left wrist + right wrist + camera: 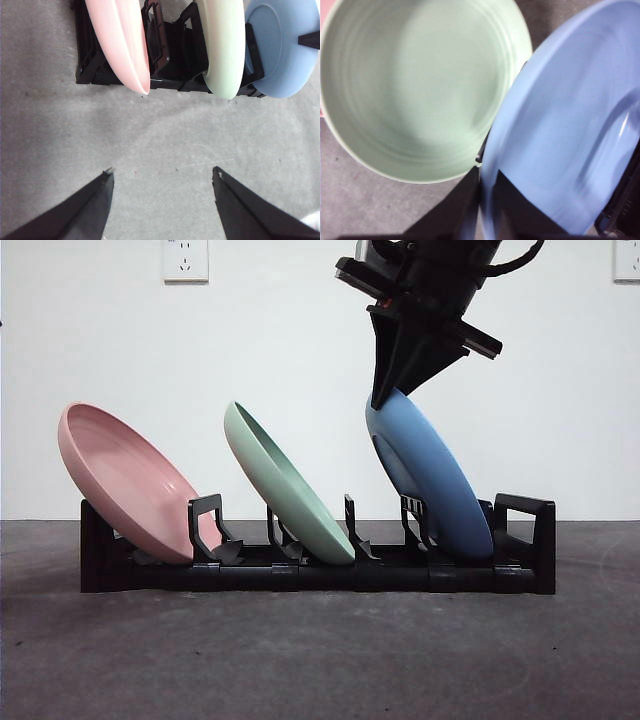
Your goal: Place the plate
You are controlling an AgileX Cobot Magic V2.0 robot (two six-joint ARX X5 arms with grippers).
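**Blue plate seated at the rack's end, my right jaws on its rim**

The blue plate (430,475) stands tilted in the last slot at one end of the black rack (310,575), its lower edge down among the dividers beside the rack's end post and its top rim leaning toward the green plate (285,485). My right gripper (385,395) comes down from above and is closed on that top rim; in my right wrist view one jaw lies on each face of the rim, pinching it.

The green plate leans in the middle slot, apart from the blue one, and the pink plate (125,480) leans at the rack's far end. My left gripper (162,177) waits over the bare table (160,130) in front of the rack, jaws part open with nothing between them.

I judge the plate only just gripped: what comes next is lifting it out of the rack. To do it well I should make sure my jaws hold the rim firmly first. After that I should lift straight up along the plate's lean, clear of the green plate's edge. A sideways pull could tip the blue plate onto its neighbour
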